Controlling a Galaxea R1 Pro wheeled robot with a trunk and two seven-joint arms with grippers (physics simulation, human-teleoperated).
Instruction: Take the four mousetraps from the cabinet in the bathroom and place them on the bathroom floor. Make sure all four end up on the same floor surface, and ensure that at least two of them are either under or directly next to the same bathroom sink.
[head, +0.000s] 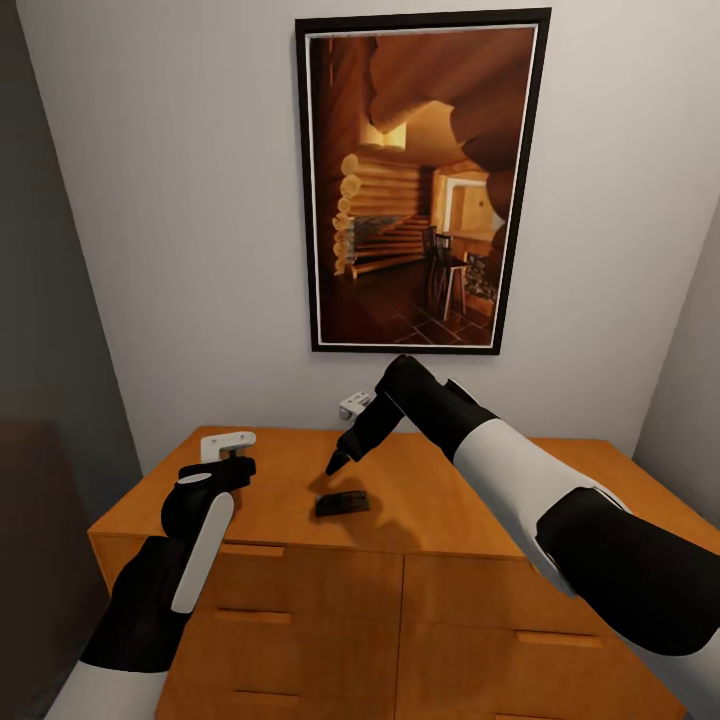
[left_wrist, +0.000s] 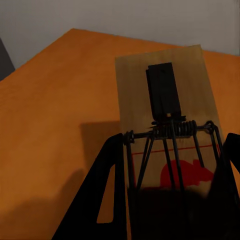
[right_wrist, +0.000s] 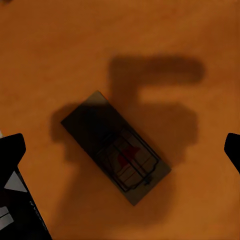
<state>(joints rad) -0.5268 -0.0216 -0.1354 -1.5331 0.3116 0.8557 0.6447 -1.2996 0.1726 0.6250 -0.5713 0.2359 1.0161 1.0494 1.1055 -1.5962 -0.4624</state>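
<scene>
A dark mousetrap (head: 342, 503) lies flat on the orange wooden cabinet (head: 470, 500), near the middle of its top. My right gripper (head: 338, 464) hangs open just above it. In the right wrist view this mousetrap (right_wrist: 116, 147) lies diagonally between the widely spread fingers (right_wrist: 12, 150). My left gripper (head: 236, 467) is over the cabinet's left part, shut on another mousetrap (left_wrist: 165, 85). That one is a pale board with a wire spring and a red mouse print, and it sticks out past the fingers (left_wrist: 100, 185). The sink and the bathroom floor are out of view.
A large framed picture (head: 420, 180) hangs on the white wall behind the cabinet. The cabinet front has drawers (head: 300, 600) facing me. A dark grey wall (head: 40, 300) closes in on the left, and another wall (head: 690, 380) stands on the right.
</scene>
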